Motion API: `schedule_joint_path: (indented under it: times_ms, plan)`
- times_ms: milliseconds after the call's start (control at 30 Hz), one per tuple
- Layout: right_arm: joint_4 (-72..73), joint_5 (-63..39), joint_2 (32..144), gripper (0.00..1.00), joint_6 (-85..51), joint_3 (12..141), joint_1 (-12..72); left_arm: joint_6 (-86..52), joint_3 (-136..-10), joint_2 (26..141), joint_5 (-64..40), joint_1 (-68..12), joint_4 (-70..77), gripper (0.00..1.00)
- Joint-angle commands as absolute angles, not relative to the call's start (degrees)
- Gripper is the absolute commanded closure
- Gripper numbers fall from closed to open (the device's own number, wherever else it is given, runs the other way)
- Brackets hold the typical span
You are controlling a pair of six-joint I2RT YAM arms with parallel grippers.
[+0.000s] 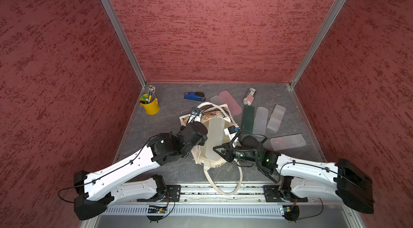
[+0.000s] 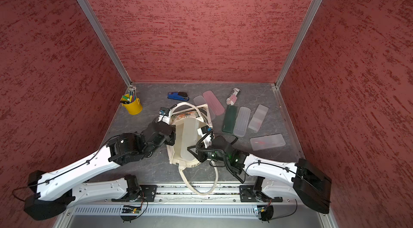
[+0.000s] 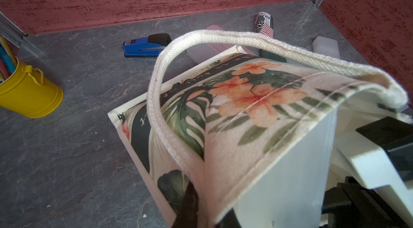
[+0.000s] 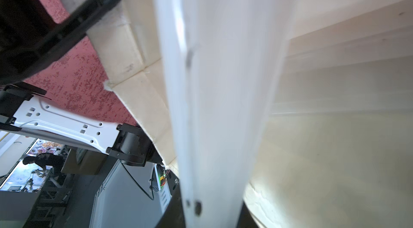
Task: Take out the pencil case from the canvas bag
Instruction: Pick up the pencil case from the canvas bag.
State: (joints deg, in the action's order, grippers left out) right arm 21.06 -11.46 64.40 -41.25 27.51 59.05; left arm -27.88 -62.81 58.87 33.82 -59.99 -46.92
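The cream canvas bag (image 1: 199, 156) (image 2: 173, 155) lies open in the middle of the table, its leaf-and-flower side (image 3: 245, 104) turned toward the back. A long translucent white pencil case (image 1: 214, 139) (image 2: 190, 135) (image 4: 212, 104) lies inside it. My left gripper (image 1: 201, 141) (image 3: 207, 213) is shut on the bag's left rim beside a handle (image 3: 201, 37). My right gripper (image 1: 216, 148) (image 4: 212, 215) is shut on the near end of the pencil case, inside the bag's cream lining (image 4: 335, 81).
A yellow bucket of pens (image 1: 150, 104) stands at the back left, with a blue stapler (image 1: 194, 96) to its right. Several other cases lie to the right of the bag: pink (image 1: 230, 103), dark green (image 1: 247, 118), clear (image 1: 287, 142). The bag's second handle (image 1: 223, 180) trails over the front rail.
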Motion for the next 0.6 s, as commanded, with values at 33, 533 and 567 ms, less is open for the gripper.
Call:
schedule_joint_path:
  times_ms: [33,533,567]
  plan:
    - [24.22,-10.94,58.06,0.77,-40.67,26.84,59.01,-29.75,-63.97,59.5,36.06,-59.44,-43.21,1.0]
    - [20.35,-8.06,44.48,0.77,-45.69,21.72,59.02,-32.77,-59.63,53.03,37.75,-60.55,-41.04,1.0]
    - [19.65,-7.49,43.76,0.77,-45.64,21.71,59.02,-32.49,-59.71,52.98,37.92,-60.45,-41.17,1.0]
